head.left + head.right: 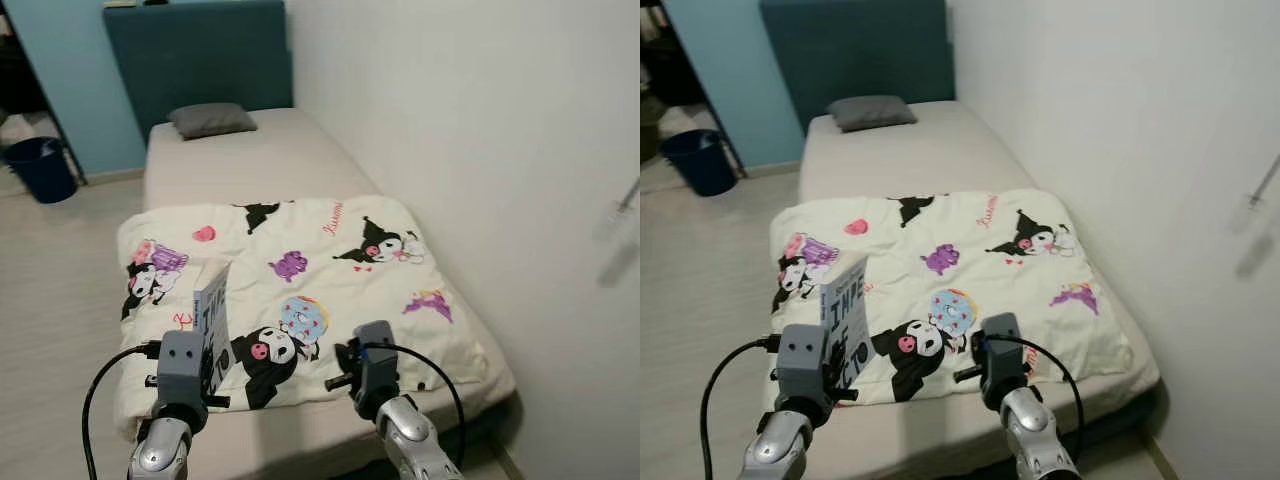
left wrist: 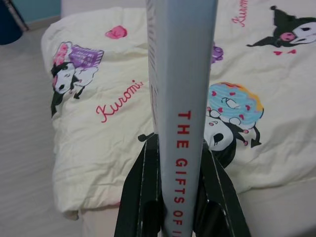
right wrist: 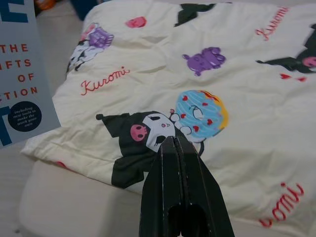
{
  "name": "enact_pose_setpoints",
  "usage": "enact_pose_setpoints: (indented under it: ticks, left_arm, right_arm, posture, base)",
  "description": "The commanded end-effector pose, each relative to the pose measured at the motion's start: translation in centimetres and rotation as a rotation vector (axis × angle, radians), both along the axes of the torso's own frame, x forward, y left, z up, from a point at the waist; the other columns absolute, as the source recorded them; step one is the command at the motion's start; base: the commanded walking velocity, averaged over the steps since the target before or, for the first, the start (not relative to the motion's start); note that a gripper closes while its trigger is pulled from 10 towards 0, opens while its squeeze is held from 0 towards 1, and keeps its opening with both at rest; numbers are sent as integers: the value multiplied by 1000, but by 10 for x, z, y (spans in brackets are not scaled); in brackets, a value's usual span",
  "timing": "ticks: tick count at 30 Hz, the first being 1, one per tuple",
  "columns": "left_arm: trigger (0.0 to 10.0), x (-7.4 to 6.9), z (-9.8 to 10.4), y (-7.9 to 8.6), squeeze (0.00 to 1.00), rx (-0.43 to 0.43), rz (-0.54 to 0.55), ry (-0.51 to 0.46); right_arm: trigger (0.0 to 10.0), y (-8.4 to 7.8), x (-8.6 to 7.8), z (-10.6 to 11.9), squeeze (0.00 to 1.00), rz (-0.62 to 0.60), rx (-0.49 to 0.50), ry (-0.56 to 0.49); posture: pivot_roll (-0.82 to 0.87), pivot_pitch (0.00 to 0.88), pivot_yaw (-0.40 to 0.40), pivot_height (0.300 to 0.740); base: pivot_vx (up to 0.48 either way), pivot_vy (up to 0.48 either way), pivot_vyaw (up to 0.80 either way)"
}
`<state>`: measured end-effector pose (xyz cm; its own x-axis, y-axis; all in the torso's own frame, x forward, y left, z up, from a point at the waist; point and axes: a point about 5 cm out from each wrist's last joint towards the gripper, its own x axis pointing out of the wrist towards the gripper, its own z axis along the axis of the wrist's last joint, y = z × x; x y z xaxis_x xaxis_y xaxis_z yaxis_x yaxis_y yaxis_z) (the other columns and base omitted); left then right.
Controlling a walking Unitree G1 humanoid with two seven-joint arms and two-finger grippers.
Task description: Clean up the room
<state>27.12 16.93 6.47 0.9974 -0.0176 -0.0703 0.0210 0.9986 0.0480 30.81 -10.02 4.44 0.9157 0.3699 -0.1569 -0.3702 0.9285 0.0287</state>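
While the robot stands at the foot of the bed (image 1: pixel 260 160), its left gripper (image 2: pixel 180 197) holds a grey book (image 1: pixel 213 322) up in the air. In the left eye view the book sits in the lower left of the frame, just above the near edge of the blanket (image 1: pixel 300 270). It stands upright, with its thin spine facing the wrist camera. The two black fingers (image 2: pixel 140 187) squeeze it from both sides, one on each cover. That is a good way to hold a book, I think, because the flat sides give the fingers something firm to press on, and the pages stay shut.

The right gripper (image 3: pixel 180 182) is in the lower middle of the left eye view, over the near edge of the blanket. Its fingers are pressed together and hold nothing. It seems to be waiting, kept out of the way of the book.

The blanket is cream with cartoon pictures and lies spread flat over the near half of the bed. A grey pillow (image 1: pixel 211 119) rests at the far end, in the upper left of the frame, by the dark blue headboard (image 1: pixel 200 55). A dark blue bin (image 1: pixel 42 167) stands on the floor at the far left.

My guess is that the book is being taken off the bed so it can be put away somewhere. No shelf or table can be seen from here, so the robot will likely need to turn and carry it.
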Motion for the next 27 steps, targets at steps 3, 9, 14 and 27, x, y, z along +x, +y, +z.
enact_pose_setpoints:
  ticks: [3, 9, 14, 27]
  left_arm:
    - [10000, -1, 4, 1, 0, -28, 10, -30]
    - [10000, -1, 4, 2, 0, -30, 23, -40]
    - [10000, -1, 4, 3, 0, -34, 28, -43]
    - [10000, -2, 5, 7, 0, -35, 44, -53]
  right_arm:
    - [10000, -4, -2, 0, 0, -8, 17, -13]
    - [10000, -7, -1, 0, 0, -23, 39, -4]
    - [10000, -6, -1, 0, 0, -23, 40, -4]
    - [10000, -5, 0, 2, 0, -13, 43, -10]
  posture:
    - [-3, 103, -23, 740]
    - [-5, 104, -24, 740]
    - [-5, 105, -28, 740]
    - [-2, 110, -29, 740]
  base:
    - [0, 0, 713]
    - [0, 0, 0]
    - [0, 0, 0]
    - [0, 0, 0]
